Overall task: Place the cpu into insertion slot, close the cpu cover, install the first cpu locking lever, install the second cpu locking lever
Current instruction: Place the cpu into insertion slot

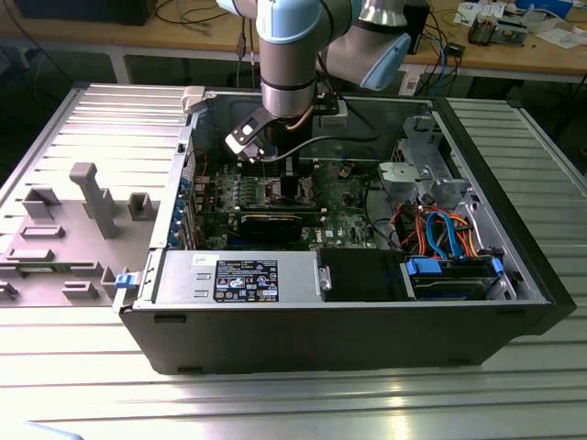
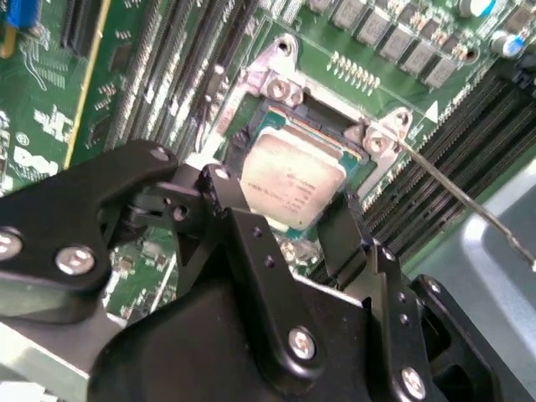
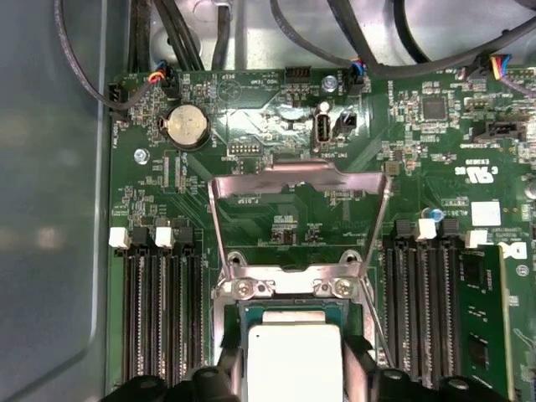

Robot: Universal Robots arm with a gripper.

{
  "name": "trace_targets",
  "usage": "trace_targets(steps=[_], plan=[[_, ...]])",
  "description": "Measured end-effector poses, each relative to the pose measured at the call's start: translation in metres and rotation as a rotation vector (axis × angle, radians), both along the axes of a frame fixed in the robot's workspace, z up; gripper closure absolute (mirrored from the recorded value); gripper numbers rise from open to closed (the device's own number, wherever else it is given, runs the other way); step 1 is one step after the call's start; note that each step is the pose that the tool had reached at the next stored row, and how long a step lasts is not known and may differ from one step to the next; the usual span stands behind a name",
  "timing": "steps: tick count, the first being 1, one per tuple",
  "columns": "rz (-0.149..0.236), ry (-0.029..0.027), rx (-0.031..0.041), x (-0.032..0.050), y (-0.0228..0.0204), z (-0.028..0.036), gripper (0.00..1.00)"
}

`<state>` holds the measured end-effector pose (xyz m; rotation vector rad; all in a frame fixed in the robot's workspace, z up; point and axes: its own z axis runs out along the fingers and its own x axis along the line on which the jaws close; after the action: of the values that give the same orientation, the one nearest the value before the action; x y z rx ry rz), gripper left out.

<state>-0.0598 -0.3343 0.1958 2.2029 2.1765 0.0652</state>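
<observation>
The cpu (image 2: 289, 188), a flat square chip with a silvery top, sits between my gripper's (image 2: 289, 213) black fingers (image 2: 226, 201), which are half open and not yet gripping it. It is at the insertion slot (image 2: 276, 84), the dark socket with a silver rim and screws. In the first wrist view the cpu (image 3: 295, 360) lies just under the hinge, and the gripper (image 3: 295, 377) flanks it. The cpu cover (image 3: 297, 177), a thin silver frame, stands flipped open beyond the socket. A thin wire locking lever (image 2: 456, 197) sticks out, raised. In the exterior view the gripper (image 1: 287, 176) reaches down onto the motherboard.
Black memory slots (image 3: 159, 310) run along both sides of the socket, with a coin battery (image 3: 185, 126) and black cables (image 3: 193, 33) beyond. The open case's walls (image 1: 275, 339), a power supply (image 1: 243, 278) and a drive bay with cables (image 1: 449, 238) surround the board. A grey fixture (image 1: 92, 197) stands at the exterior view's left.
</observation>
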Motion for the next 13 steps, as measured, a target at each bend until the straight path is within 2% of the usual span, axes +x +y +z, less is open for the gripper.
trace_targets(steps=[5,13], plan=[[0.000,0.0008,-0.0010,-0.0002,-0.0002,0.0007,0.39],[0.000,0.0012,-0.0010,-0.0002,-0.0002,0.0142,0.39]])
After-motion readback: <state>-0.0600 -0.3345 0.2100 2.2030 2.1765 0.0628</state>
